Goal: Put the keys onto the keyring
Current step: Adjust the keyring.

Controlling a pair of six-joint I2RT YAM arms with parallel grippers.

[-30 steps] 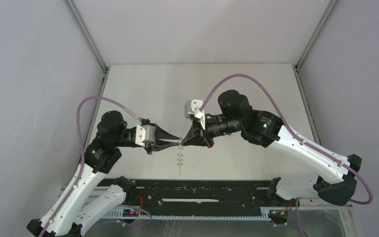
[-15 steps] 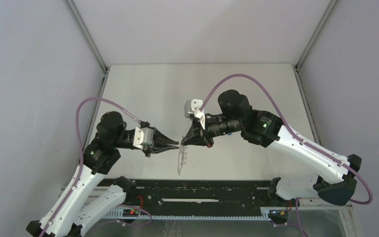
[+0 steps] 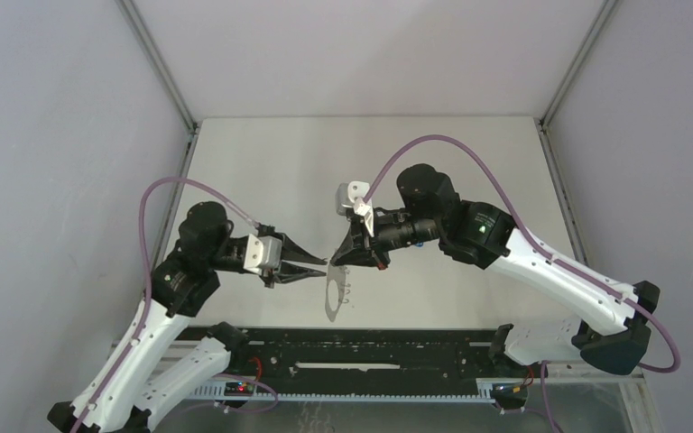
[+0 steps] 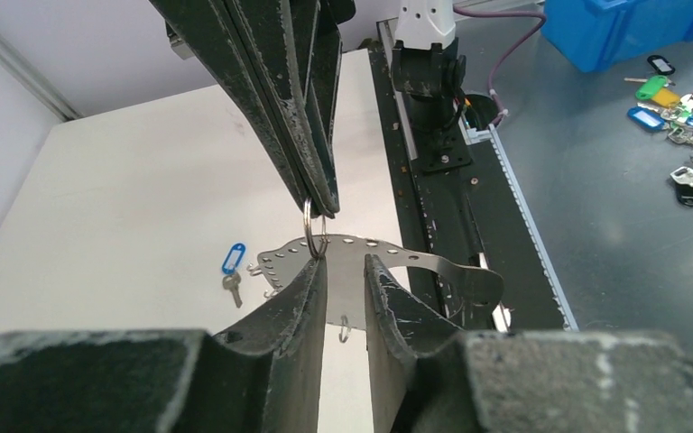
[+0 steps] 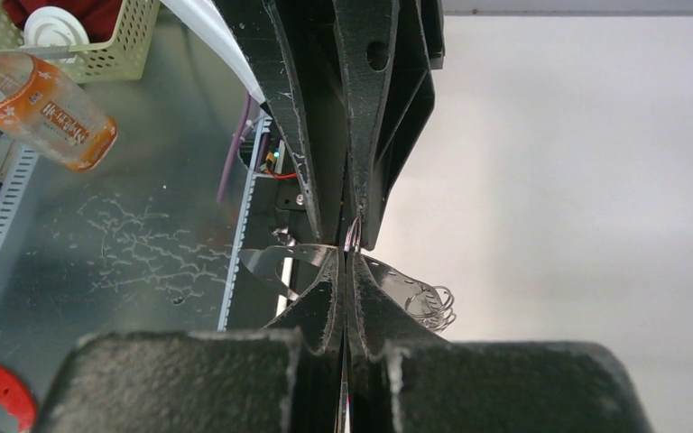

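Top view: the right gripper [image 3: 337, 262] clamps the keyring [image 3: 333, 293], which hangs mid-table, and the left gripper [image 3: 322, 264] sits just to its left.
Left wrist: the left jaws stand apart and empty, and a blue-tagged key [image 4: 231, 262] lies on the table [image 4: 126, 198], on the keyring's far side.
Right wrist: the right fingers [image 5: 318, 316] pinch a keyring loop.
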